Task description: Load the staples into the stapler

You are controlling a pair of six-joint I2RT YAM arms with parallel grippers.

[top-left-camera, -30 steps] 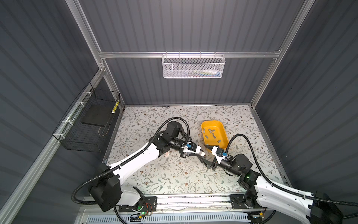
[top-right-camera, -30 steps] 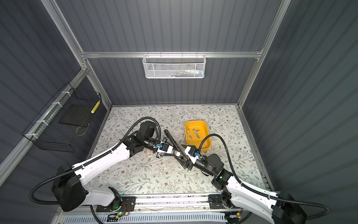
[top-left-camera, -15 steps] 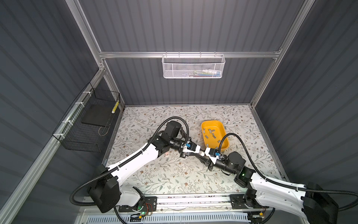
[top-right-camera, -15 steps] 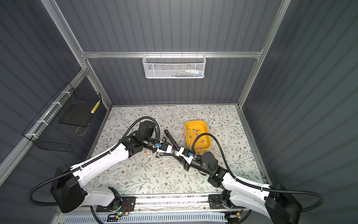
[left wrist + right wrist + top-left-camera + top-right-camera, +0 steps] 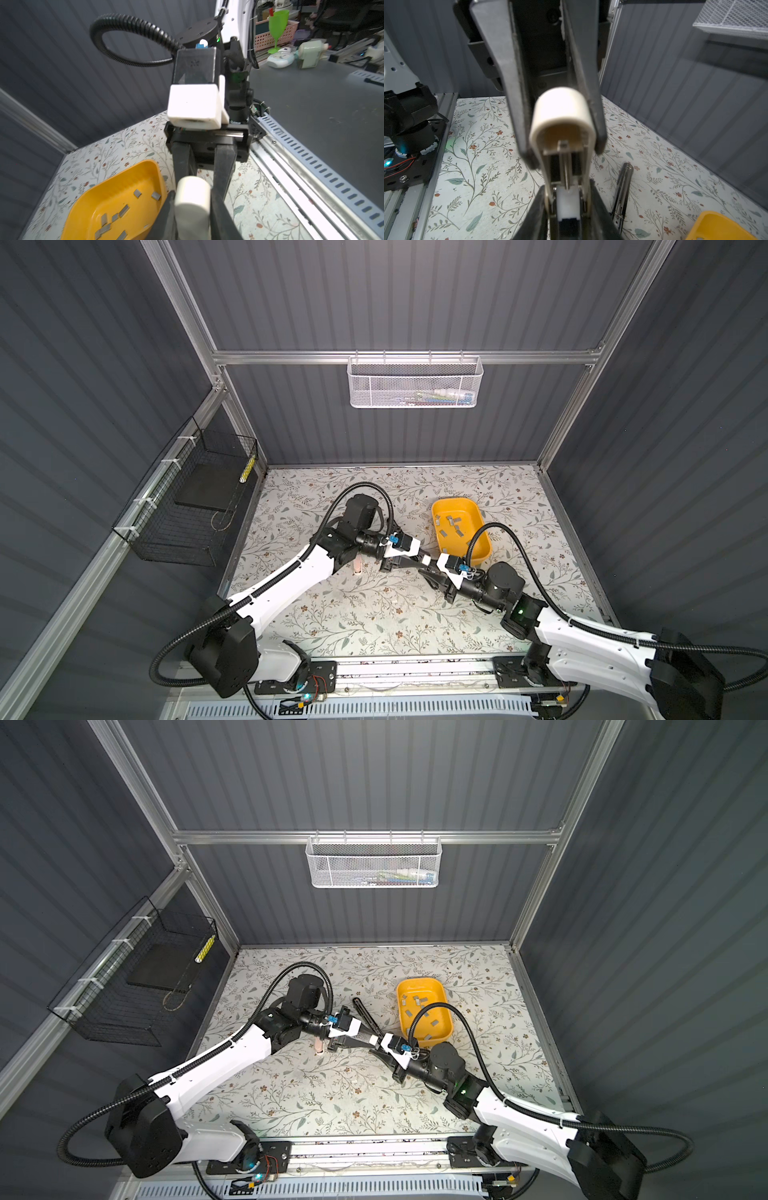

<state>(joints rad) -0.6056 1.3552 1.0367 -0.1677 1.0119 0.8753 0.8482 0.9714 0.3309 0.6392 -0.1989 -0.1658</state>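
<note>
A white stapler (image 5: 562, 116) hangs above the floral mat between my two grippers, its spring channel facing the right wrist camera. In both top views only a white bit of the stapler (image 5: 426, 561) (image 5: 374, 1039) shows between them. My left gripper (image 5: 409, 562) (image 5: 357, 1041) (image 5: 193, 199) (image 5: 564, 145) is shut on its rounded end. From the opposite side my right gripper (image 5: 430, 572) (image 5: 384, 1050) (image 5: 566, 191) is shut on the metal end. The staples (image 5: 453, 526) (image 5: 419, 1006) (image 5: 122, 209), several grey strips, lie loose in a yellow tray (image 5: 457, 500) (image 5: 419, 981) (image 5: 124, 178).
A black stapler (image 5: 365, 1016) (image 5: 623, 187) lies opened out on the mat behind the grippers. A small pink object (image 5: 358, 566) (image 5: 319, 1046) sits under the left arm. A white mesh basket (image 5: 415, 381) hangs on the back wall, a black wire basket (image 5: 195, 497) on the left wall.
My right gripper has moved in toward the left one and closed on the white stapler's end. The left arm has drawn back a little to the left and toward the back wall.
</note>
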